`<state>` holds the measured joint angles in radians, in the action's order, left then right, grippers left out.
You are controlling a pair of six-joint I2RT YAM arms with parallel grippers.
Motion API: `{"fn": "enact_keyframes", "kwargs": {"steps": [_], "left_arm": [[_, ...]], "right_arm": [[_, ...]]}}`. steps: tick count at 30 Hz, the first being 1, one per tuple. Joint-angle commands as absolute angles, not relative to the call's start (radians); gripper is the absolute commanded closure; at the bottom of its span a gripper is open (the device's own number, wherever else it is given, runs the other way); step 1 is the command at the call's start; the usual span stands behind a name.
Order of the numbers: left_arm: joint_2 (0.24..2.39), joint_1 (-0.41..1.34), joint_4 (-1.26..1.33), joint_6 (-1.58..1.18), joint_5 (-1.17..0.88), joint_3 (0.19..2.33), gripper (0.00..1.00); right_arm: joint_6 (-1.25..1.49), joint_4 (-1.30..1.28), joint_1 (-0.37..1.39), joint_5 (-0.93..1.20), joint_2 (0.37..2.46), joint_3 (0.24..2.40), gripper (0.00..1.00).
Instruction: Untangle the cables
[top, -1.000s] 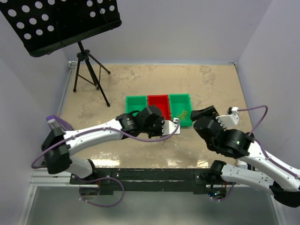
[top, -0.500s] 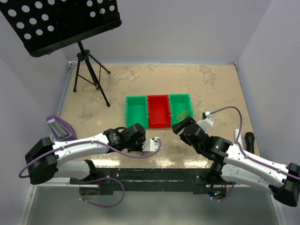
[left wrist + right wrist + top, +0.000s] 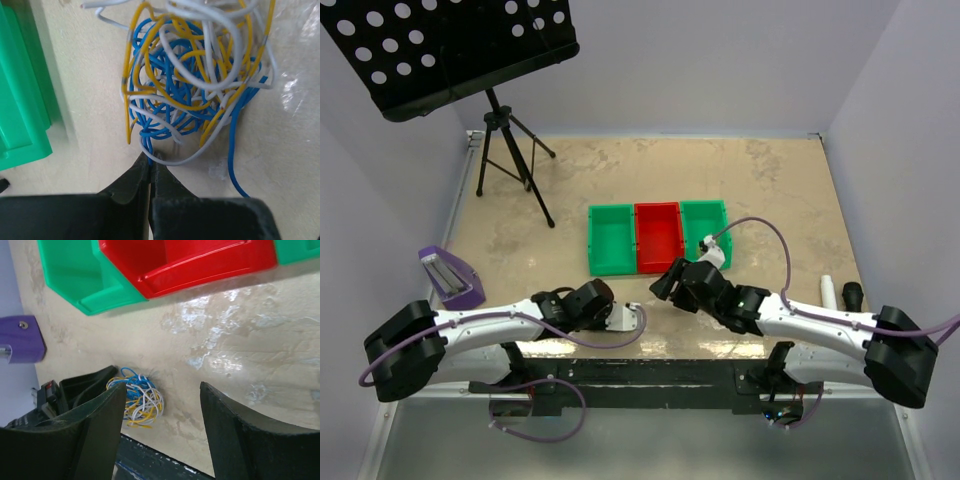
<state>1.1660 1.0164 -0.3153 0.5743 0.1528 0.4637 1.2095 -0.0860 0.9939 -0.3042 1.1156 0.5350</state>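
- The cables form one blue, yellow and white ball on the desk, upper centre of the left wrist view.
- The left pincer is nearer and pinched shut, apparently on a blue strand at the ball's lower edge.
- The right pincer gapes wide, with the ball lower left, beside one finger.

Top view: three bins sit side by side mid-frame, stand way off in the upper left. Cable tangle lies on the table below the bins, right at the left gripper tip, with the right gripper just upper-right of it.
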Motion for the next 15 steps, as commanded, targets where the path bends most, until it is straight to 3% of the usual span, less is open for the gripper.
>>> {"fn": "enact_keyframes", "kwargs": {"steps": [1, 15], "left_arm": [[1.146, 1.009, -0.241, 0.603, 0.209, 0.434, 1.00], [1.134, 0.989, -0.281, 0.499, 0.164, 0.514, 1.00]], "right_arm": [[1.138, 0.078, 0.996, -0.186, 1.137, 0.517, 0.36], [1.011, 0.221, 0.994, 0.023, 1.154, 0.442, 0.38]]}}
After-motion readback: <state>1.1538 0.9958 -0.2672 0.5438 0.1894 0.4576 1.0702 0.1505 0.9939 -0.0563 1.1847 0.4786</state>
